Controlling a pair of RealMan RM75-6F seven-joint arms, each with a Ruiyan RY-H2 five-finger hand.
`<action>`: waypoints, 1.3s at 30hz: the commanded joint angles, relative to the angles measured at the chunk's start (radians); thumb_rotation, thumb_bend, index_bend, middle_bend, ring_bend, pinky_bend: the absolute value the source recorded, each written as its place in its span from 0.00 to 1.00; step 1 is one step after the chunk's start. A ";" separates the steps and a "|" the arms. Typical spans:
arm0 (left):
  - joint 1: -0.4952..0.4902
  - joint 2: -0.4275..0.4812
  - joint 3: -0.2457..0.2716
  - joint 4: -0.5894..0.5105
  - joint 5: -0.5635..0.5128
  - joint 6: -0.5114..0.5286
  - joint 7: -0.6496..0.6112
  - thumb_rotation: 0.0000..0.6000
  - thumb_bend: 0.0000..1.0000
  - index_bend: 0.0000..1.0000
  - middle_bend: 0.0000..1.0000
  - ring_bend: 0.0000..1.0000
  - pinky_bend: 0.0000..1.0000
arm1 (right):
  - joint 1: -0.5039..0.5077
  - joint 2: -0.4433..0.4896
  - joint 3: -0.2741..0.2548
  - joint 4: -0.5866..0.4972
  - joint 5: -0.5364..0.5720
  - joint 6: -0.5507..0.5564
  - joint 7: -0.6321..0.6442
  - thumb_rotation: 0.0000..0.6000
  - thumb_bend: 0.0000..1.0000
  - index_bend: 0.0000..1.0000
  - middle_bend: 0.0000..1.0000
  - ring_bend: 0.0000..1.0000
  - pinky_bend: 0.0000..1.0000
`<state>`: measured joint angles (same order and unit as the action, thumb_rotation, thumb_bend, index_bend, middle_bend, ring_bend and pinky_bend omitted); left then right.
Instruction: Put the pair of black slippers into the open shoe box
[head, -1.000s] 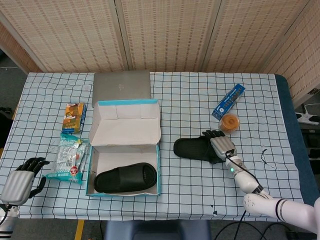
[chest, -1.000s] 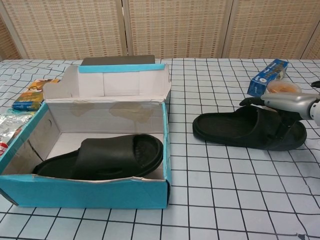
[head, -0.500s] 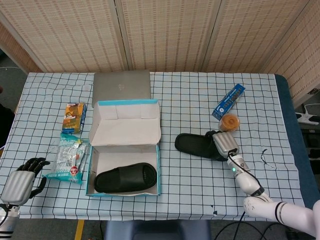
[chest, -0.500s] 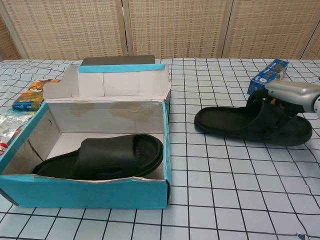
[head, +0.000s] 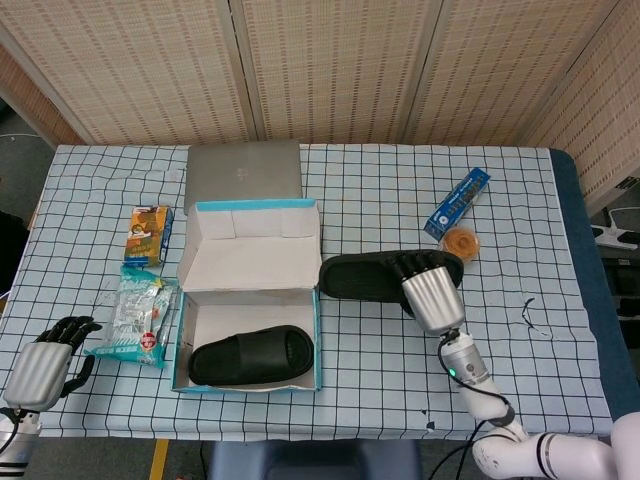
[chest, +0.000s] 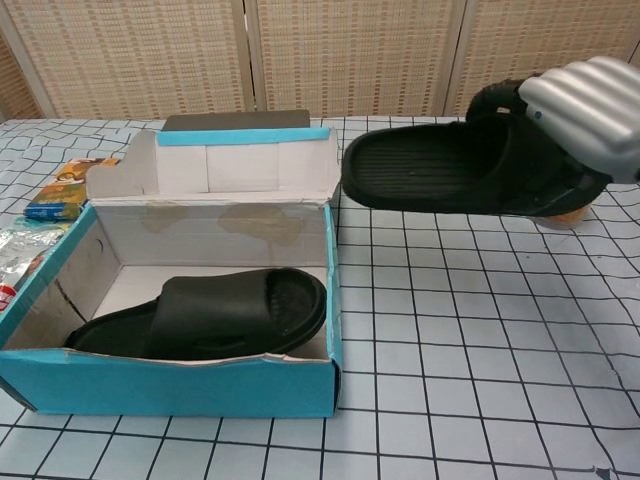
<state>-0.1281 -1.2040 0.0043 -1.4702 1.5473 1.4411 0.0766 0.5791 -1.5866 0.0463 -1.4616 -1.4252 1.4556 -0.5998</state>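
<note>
The right robot hand (head: 432, 297), silver with dark fingers, grasps the strap end of a black rubber slipper (head: 372, 275) and holds it up off the desk (head: 380, 390), which is covered by a white cloth with a dark grid. In the chest view that slipper (chest: 430, 170) hangs level in the air, its heel pointing toward the open shoe box (chest: 170, 385) and reaching just over the box's right edge near the raised lid flap. The right robot hand (chest: 580, 115) wraps the strap from above.

The teal cardboard shoe box (head: 248, 385) with its white inside sits left of centre, lid (head: 258, 240) folded back. The other black slipper (head: 252, 355) already lies inside along the front wall, sole down, filling most of the front half.

Behind the box lies a closed grey laptop (head: 243, 172). To the box's left are a small yellow-orange carton (head: 149, 233) and a clear plastic snack bag with red and green print (head: 137, 318). On the right side, beyond the lifted slipper, a blue rectangular packet (head: 457, 202) lies at a slant, with a round orange-brown tub (head: 460, 242) just beside it. A thin bit of wire (head: 533, 317) lies near the right edge.

The left robot hand (head: 42, 365) hangs at the desk's near left corner, fingers loosely curled, holding nothing.
</note>
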 joint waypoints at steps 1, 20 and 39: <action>0.000 0.001 -0.001 -0.002 -0.002 0.000 -0.005 1.00 0.47 0.27 0.19 0.18 0.40 | -0.012 -0.096 -0.039 0.021 -0.191 0.093 -0.016 1.00 0.01 0.58 0.63 0.51 0.58; 0.003 0.013 -0.001 -0.010 0.006 0.013 -0.032 1.00 0.47 0.27 0.19 0.18 0.40 | 0.170 -0.462 0.124 0.305 -0.276 -0.090 0.031 1.00 0.01 0.60 0.65 0.52 0.58; 0.003 0.021 0.005 -0.016 0.024 0.019 -0.056 1.00 0.47 0.27 0.19 0.18 0.40 | 0.323 -0.682 0.133 0.681 -0.227 -0.138 0.210 1.00 0.01 0.62 0.67 0.54 0.58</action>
<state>-0.1251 -1.1831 0.0088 -1.4860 1.5712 1.4597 0.0202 0.8978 -2.2669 0.1874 -0.7831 -1.6606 1.3216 -0.3878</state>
